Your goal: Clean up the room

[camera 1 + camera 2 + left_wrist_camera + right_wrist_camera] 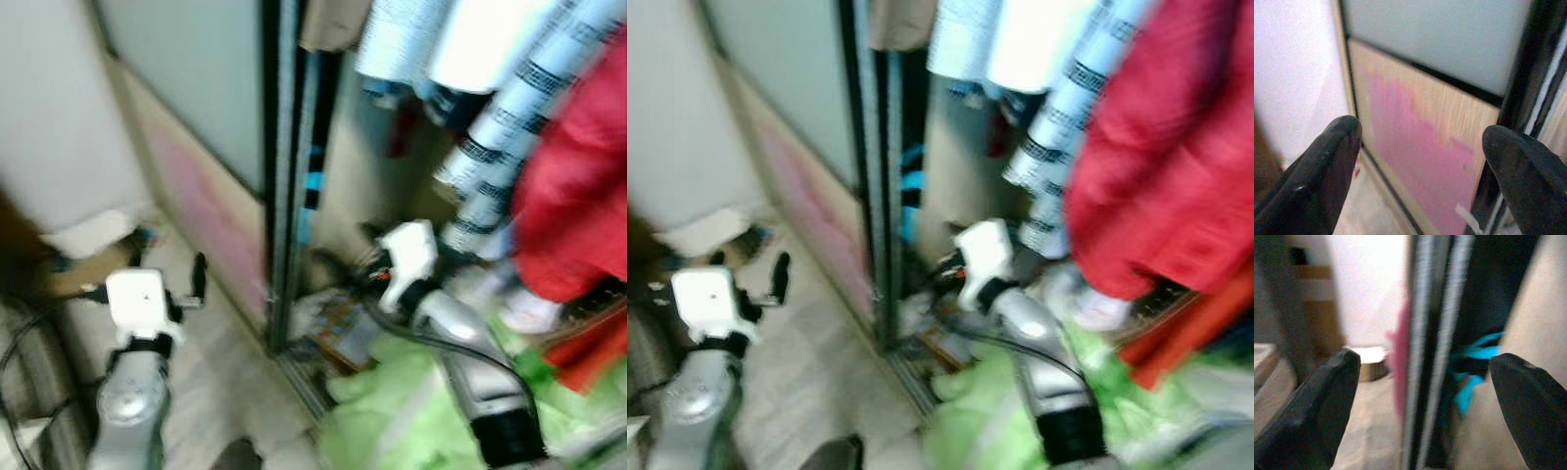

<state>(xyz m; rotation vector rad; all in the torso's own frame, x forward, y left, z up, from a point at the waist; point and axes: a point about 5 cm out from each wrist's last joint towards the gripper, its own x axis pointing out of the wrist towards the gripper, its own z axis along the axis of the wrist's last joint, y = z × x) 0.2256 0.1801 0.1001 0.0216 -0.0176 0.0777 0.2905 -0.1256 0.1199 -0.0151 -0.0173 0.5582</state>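
Left wrist view: my left gripper point(1418, 147) is spread wide, holding nothing, facing the wooden sliding wardrobe door with frosted glass top and pink patch point(1420, 142). My right gripper point(1425, 382), also released and empty, points at the door's black metal edge frame point(1425, 333). Red jacket point(578, 186) hangs inside the wardrobe; light green cloth point(392, 416) lies on the floor beneath my right arm.

Arms: silver, black cuffs, black cables.
Wrists: white blocks.
Left gripper point(196, 279), right gripper point(1425, 377): long rounded black fingers.
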